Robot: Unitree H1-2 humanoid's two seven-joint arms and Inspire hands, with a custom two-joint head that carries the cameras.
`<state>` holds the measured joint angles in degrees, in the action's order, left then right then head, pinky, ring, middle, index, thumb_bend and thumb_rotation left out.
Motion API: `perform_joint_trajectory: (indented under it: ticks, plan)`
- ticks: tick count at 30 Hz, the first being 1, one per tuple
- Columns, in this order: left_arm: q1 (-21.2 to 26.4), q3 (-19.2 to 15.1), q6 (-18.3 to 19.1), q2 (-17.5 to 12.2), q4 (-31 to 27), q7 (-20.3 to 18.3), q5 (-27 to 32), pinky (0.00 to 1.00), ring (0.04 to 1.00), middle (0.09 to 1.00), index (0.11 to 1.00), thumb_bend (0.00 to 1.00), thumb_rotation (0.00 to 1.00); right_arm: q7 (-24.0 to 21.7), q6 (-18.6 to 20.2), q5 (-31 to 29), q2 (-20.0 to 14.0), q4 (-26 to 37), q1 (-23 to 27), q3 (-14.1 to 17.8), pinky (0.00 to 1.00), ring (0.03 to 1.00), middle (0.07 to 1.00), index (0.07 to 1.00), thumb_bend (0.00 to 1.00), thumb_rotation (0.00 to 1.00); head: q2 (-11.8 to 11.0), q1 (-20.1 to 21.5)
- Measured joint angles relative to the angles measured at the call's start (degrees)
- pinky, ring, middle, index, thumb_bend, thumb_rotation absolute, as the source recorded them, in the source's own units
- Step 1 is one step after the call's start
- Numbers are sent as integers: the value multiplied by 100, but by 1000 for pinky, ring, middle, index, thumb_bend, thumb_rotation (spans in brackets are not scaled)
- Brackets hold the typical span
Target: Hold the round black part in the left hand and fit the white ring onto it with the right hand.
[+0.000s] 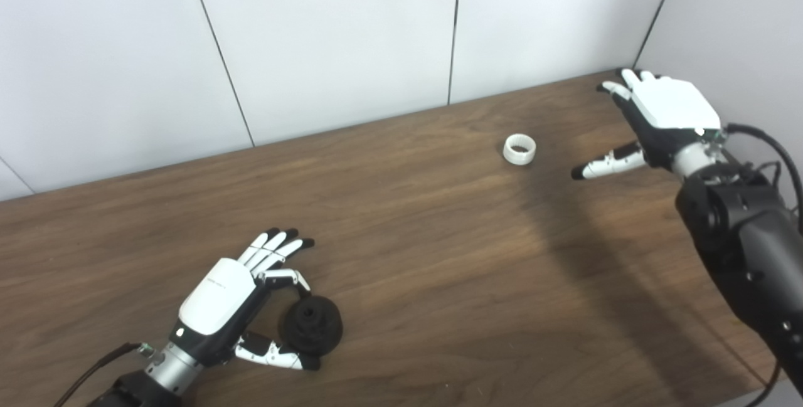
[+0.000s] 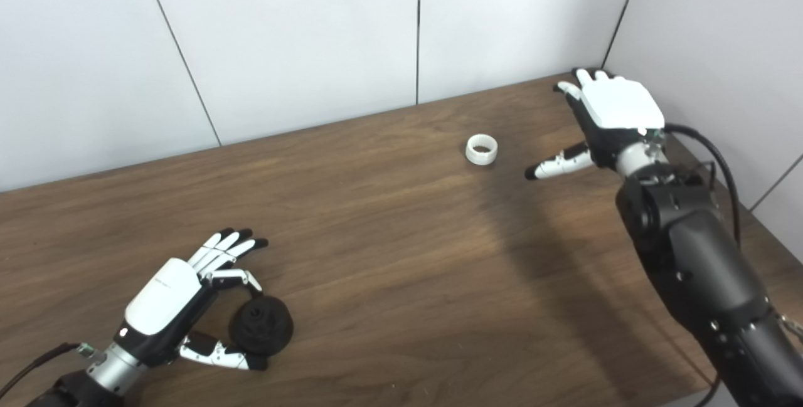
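The round black part (image 1: 312,325) is in my left hand, near the front left of the wooden table. My left hand (image 1: 229,299) holds it, with the thumb (image 1: 276,355) under the part's near side and one bent finger by its far side; the other fingers are stretched out. The white ring (image 1: 519,148) lies flat on the table at the back right. My right hand (image 1: 665,115) hovers to the right of the ring, open, palm down, its thumb pointing toward the ring with a gap between them.
White wall panels (image 1: 351,37) close off the table's far edge, and a side wall (image 1: 740,31) stands just behind the right hand. A black cable (image 1: 775,150) loops off the right wrist. Bare wood lies between the two hands.
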<state>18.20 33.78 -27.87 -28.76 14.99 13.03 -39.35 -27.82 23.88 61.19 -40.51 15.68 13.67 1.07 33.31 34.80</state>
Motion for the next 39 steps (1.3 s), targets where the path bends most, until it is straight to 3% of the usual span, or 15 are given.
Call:
perform_joint_trajectory:
  ticks: [8, 13, 32, 39]
  plan:
    - [27, 94, 0, -61, 0, 66, 36, 1000, 973, 921, 479, 517, 48, -329, -217, 127, -233, -349, 442, -392, 1000, 1000, 1000, 887, 1000, 499, -26, 79]
    - [32, 137, 0, -108, -1, 70, 114, 1000, 976, 923, 479, 517, 48, -297, -610, 135, -352, -738, 703, -642, 988, 1000, 1000, 866, 1000, 478, -26, 123]
    - [43, 189, 0, -132, -4, 116, 140, 1000, 972, 921, 479, 517, 47, -431, -1107, 268, -215, -1348, 1454, -1344, 1000, 1000, 1000, 861, 963, 398, -167, 229]
    - [39, 183, 0, -139, -21, 114, 142, 1000, 971, 922, 478, 517, 47, -183, -1385, 269, -175, -1769, 1712, -1512, 1000, 1000, 1000, 851, 989, 382, -149, 264]
